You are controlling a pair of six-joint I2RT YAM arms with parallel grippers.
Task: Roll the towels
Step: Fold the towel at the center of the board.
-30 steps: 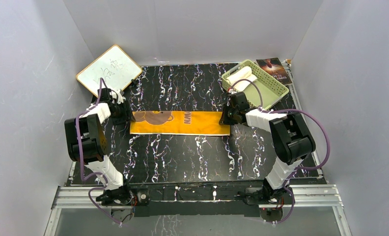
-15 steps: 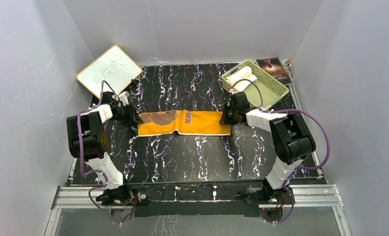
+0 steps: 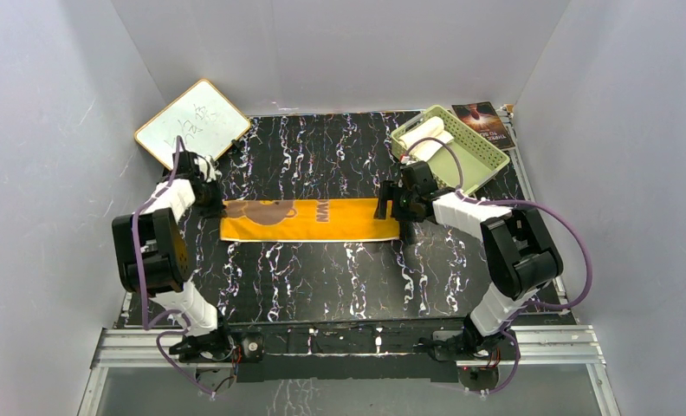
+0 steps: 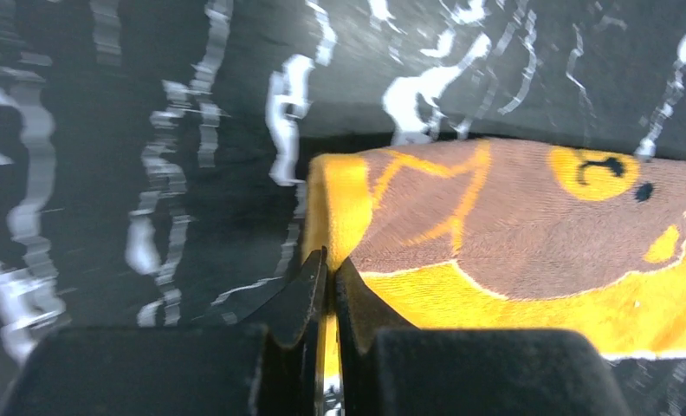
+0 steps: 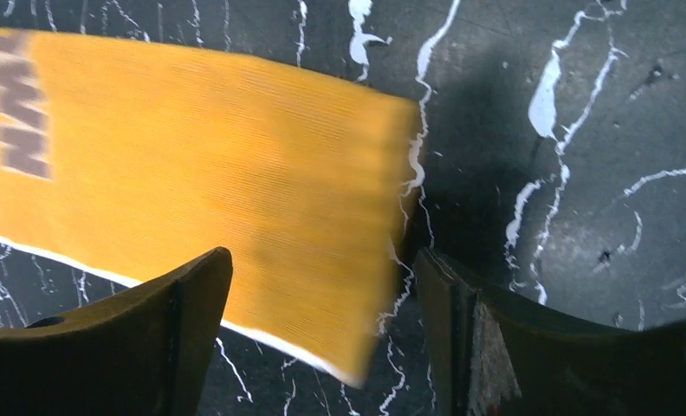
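Note:
The mustard-yellow towel [image 3: 309, 220] lies flat as a long strip across the black marbled table, its brown bear print toward the left. My left gripper [image 3: 211, 201] is shut on the strip's left edge; in the left wrist view the gripper [image 4: 331, 264] pinches the yellow cloth [image 4: 513, 217] between its tips. My right gripper [image 3: 390, 208] stands open at the strip's right end. In the right wrist view its jaws [image 5: 322, 260] straddle the towel's corner [image 5: 236, 156] without touching it. The cream-white towel [image 3: 426, 139] sits rolled in the green basket.
The pale green slotted basket [image 3: 474, 152] stands at the back right, just behind my right arm. A dark book [image 3: 485, 121] lies beyond it. A wood-framed white board [image 3: 192, 124] leans at the back left. Grey walls enclose the table on three sides.
My right gripper has opened and let go of the towel's right end. My left gripper has shut on the left edge and pulled the strip leftward, flattening it.

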